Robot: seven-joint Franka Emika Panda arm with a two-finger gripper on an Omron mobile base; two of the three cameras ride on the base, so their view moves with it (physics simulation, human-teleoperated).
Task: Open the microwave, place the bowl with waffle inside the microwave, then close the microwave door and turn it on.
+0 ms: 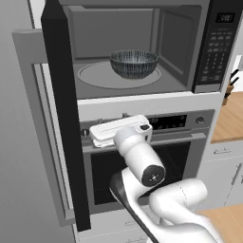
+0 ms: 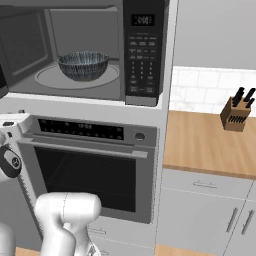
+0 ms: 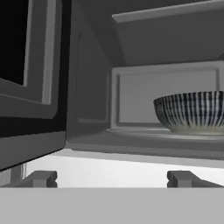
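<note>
Currently microwave (image 1: 209, 52) open; bowl (image 1: 134, 64) sits on turntable (image 1: 95, 76) inside cavity, contents not discernible. Microwave door (image 1: 61, 118) swung out left. Pincer (image 3: 111, 178) spread wide, empty, below and nearer than bowl, well apart.

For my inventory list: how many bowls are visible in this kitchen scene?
1. The bowl sits on the turntable inside the open microwave. Others may be hidden inside closed cabinets.

Dark blue-grey bowl (image 1: 134, 63), pale stripes
</note>
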